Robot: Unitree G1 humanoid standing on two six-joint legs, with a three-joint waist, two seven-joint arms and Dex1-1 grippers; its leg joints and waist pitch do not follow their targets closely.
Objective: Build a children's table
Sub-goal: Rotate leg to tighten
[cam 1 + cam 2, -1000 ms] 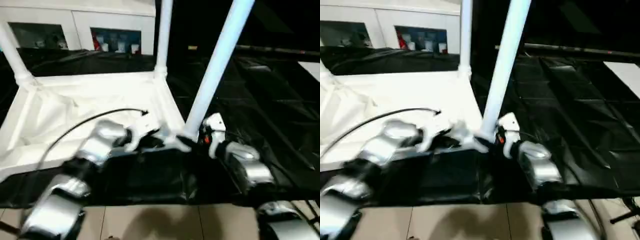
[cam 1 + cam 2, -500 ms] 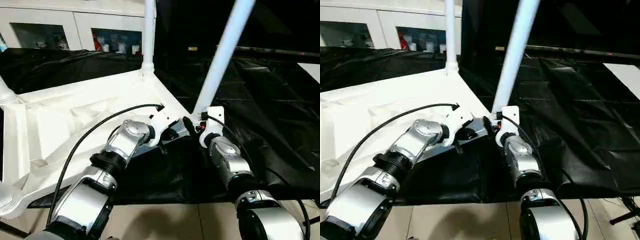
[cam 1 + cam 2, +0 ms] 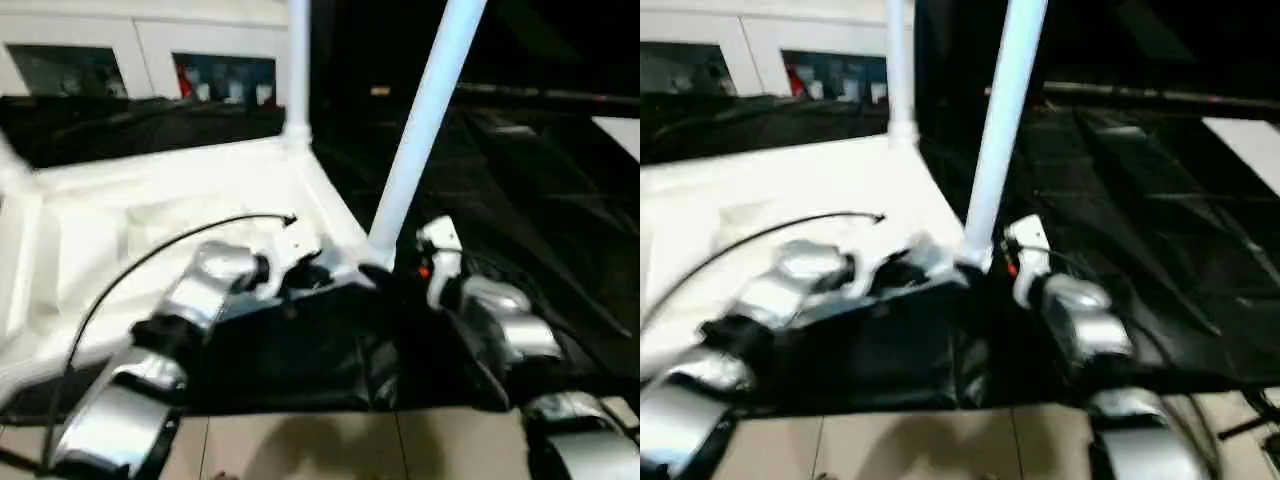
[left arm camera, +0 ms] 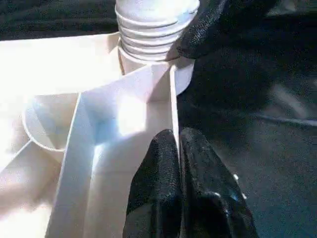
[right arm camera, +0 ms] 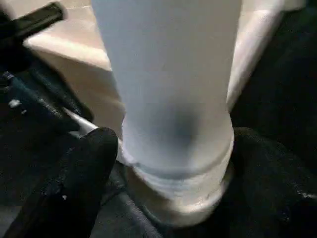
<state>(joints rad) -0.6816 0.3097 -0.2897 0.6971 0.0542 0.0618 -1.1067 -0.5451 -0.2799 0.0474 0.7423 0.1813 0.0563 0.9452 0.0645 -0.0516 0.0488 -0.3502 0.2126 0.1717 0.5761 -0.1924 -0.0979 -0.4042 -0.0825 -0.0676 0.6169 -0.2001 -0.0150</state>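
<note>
The two black fingers of the left gripper (image 4: 179, 163) are pressed together on the thin upright rim of the small white plastic children's table (image 3: 150, 215), which lies upside down with its ribbed underside facing up on the large black-cloth-covered work table (image 3: 560, 200). This pinch sits just beside the near corner socket (image 4: 148, 59), and I judge it is there to keep the top from sliding or turning while the leg is worked. At the right gripper (image 3: 395, 272) one black finger (image 5: 74, 183) is seen beside the base of the long white tubular leg (image 3: 425, 120), apart from it; the other finger is hidden, so the jaws look spread around the leg and not clamped on it. The leg stands in that near corner socket, leaning a little, and its ribbed end is seated in the socket ring. Probably the right gripper is about to close on the leg to turn it in the socket. Farther away another white leg (image 3: 297, 65) stands upright in the far corner. Behind are white cabinets (image 3: 150, 60) with small items.
</note>
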